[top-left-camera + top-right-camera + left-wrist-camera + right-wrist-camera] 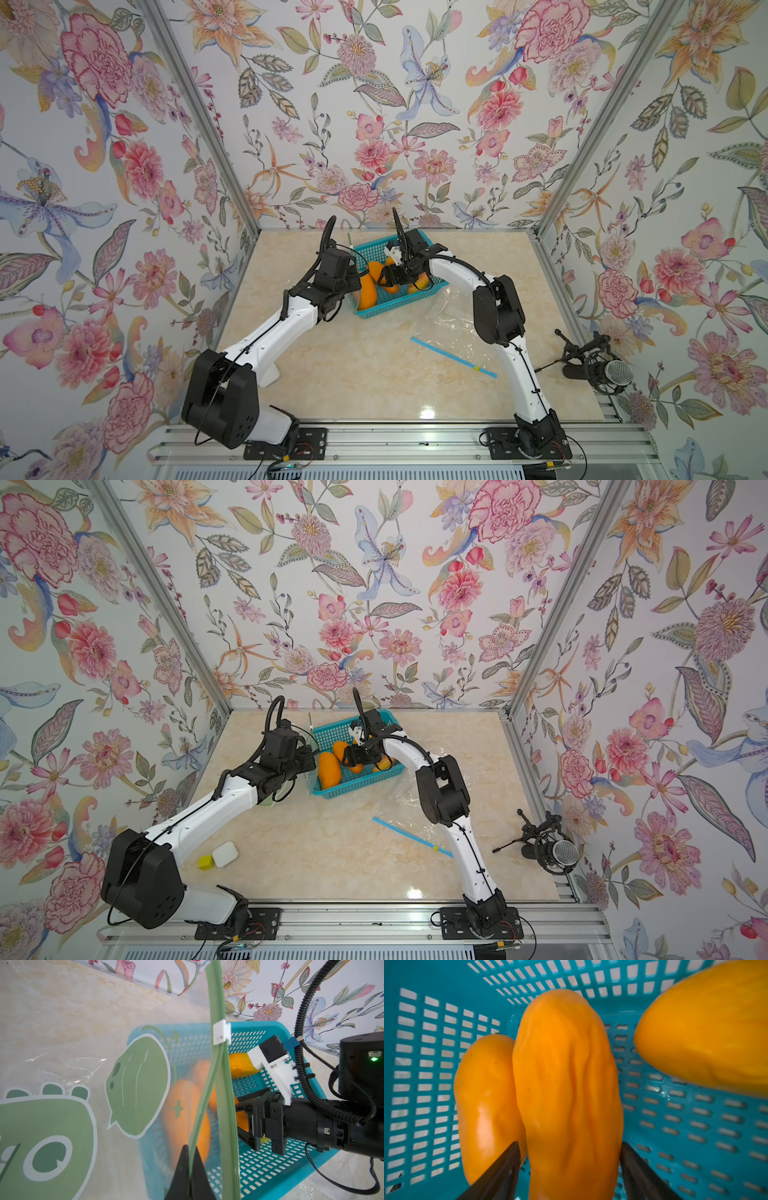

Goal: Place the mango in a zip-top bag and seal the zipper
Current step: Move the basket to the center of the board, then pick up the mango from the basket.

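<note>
Far left on my table [332,854] sit a white pad [225,854] and a yellow block [205,862], touching each other and well apart from the work. Next I see the left gripper [190,1151] pinched tight on the mouth edge of the zip-top bag [62,1064], a clear one printed with green cartoon shapes. It hangs upright just beside the left wall of the teal basket [370,251]. Its green zipper [220,1084] is parted near my fingers, and the white slider [222,1031] sits farther along the strip. Inside the basket, the mango [566,1084] I'm after lies in the middle, against a second mango [483,1105] and apart from a third mango [706,1032]. The right gripper [570,1145] is down in the basket with its jaws spread wide, one of its fingers [508,1159] on each flank of that middle fruit. I cannot tell whether they are actually squeezing it. Further right, a second bag [453,320] with a blue zipper [453,356] lies flat beside the right arm, and a microphone [615,374] stands at the table's edge.
</note>
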Robot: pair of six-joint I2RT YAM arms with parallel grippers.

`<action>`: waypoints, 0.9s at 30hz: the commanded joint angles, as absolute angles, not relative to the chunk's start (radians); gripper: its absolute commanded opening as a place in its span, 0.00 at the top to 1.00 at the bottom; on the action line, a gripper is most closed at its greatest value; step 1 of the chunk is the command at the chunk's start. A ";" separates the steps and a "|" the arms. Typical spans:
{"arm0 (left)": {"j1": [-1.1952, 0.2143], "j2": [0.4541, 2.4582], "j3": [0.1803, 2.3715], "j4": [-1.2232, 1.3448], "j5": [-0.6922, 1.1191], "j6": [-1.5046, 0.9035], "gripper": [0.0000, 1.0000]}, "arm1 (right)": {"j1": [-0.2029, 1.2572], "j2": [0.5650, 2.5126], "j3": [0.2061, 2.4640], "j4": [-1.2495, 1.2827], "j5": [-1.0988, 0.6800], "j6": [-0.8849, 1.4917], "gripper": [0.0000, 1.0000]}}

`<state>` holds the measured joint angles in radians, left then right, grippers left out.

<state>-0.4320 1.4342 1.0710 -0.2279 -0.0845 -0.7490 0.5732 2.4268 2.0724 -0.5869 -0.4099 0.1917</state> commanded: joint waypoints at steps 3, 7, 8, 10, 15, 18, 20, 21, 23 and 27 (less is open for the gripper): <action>-0.417 1.381 1.066 -0.201 -0.092 -0.742 1.00 | 0.587 2.435 2.098 -0.568 -0.420 0.204 0.50; -0.407 1.357 1.060 -0.196 -0.092 -0.726 1.00 | 0.582 2.344 2.062 -0.570 -0.392 0.226 0.66; -0.402 1.351 1.054 -0.187 -0.085 -0.720 1.00 | 0.579 2.307 2.041 -0.569 -0.395 0.238 0.68; -0.392 1.337 1.037 -0.161 -0.062 -0.703 1.00 | 0.574 2.226 1.988 -0.569 -0.395 0.273 0.71; -0.370 1.280 1.003 -0.085 -0.027 -0.621 1.00 | 0.583 2.003 1.800 -0.568 -0.469 0.354 0.76; -0.364 1.268 1.003 -0.067 -0.013 -0.568 1.00 | 0.603 1.891 1.693 -0.565 -0.518 0.400 0.76; -0.363 1.263 0.994 -0.041 0.005 -0.533 1.00 | 0.623 1.836 1.644 -0.551 -0.559 0.432 0.77; -0.363 1.259 0.983 -0.020 0.016 -0.513 1.00 | 0.636 1.812 1.625 -0.537 -0.580 0.446 0.77; -0.360 1.252 0.963 0.015 0.036 -0.481 1.00 | 0.643 1.775 1.602 -0.517 -0.609 0.474 0.81; -0.354 1.250 0.948 0.049 0.064 -0.414 1.00 | 0.692 1.728 1.577 -0.499 -0.655 0.517 0.85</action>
<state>-0.3687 1.2675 0.9653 -0.0097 0.0277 -0.4992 0.6785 1.7527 1.6028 -0.5224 -0.5919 0.4583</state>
